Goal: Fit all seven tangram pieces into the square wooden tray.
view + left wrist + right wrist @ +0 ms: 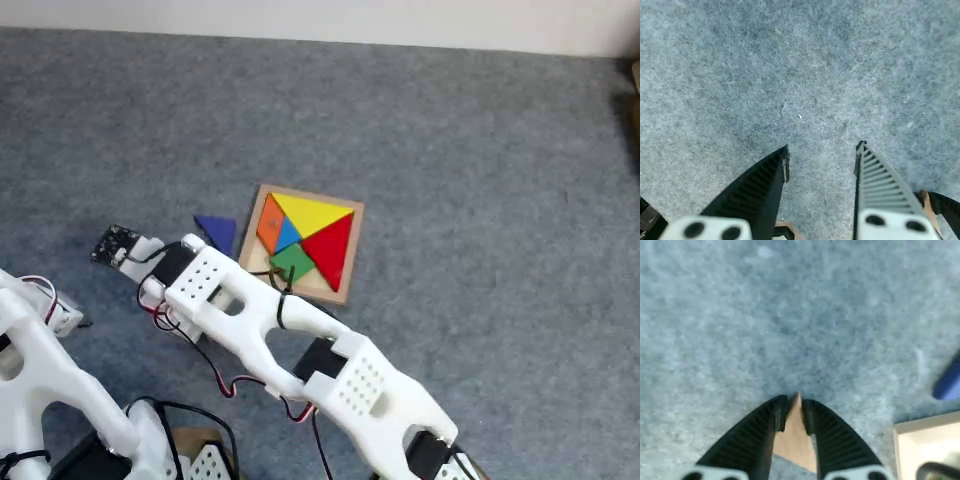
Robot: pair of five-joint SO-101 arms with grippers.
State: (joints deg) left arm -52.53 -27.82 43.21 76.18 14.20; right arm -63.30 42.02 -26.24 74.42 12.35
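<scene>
The square wooden tray (310, 194) lies mid-table holding yellow (312, 213), orange (268, 222), light blue (288, 235), red (332, 248) and green (292, 262) pieces. A dark blue triangle (215, 232) rests on the carpet just left of the tray and also sits at the edge of the right wrist view (950, 382). My right gripper (794, 401) is shut on a tan wooden-coloured piece (796, 440) down at the carpet, with the tray corner (925, 440) beside it. My left gripper (822, 150) hangs open over bare carpet with nothing between its fingers.
The right arm (250, 305) stretches from the front right across the tray's near corner toward the left. The left arm (35, 350) stays at the front left. Grey carpet (450, 130) covers the table, with open room behind and to the right of the tray.
</scene>
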